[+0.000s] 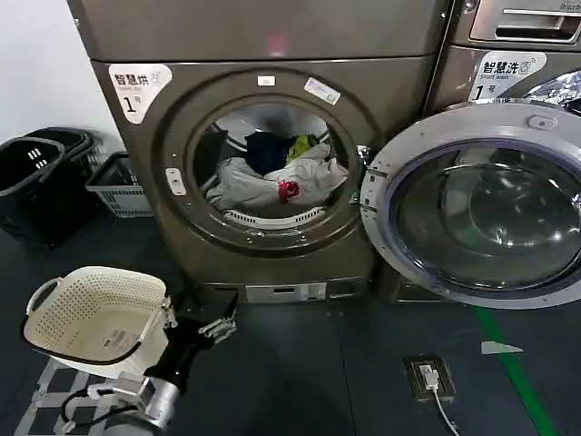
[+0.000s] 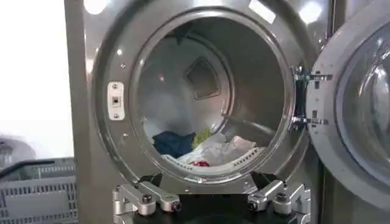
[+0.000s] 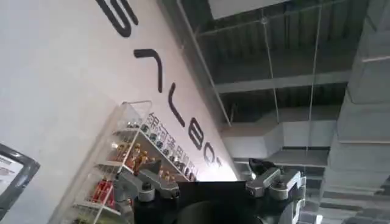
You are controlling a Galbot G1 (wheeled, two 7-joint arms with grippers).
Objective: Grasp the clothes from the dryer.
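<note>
clothes (image 1: 272, 186) sat heaped low in the dryer (image 1: 263, 163) drum, door (image 1: 486, 204) swung wide. left tool (image 2: 211, 204) was spread, low before the port. best: lift, enter centered, pinch the pale garment (image 1: 245, 186) fold. right tool (image 3: 210, 190) spread, aimed away.

I note the dark floor (image 1: 300, 372) carrying the dryer (image 1: 263, 154) at upper centre, black baskets (image 1: 36, 182) and a grey crate (image 1: 118, 186) at far left, a green line (image 1: 513, 372) at lower right, and a socket plate (image 1: 428, 377) with a white cable beside it.
</note>
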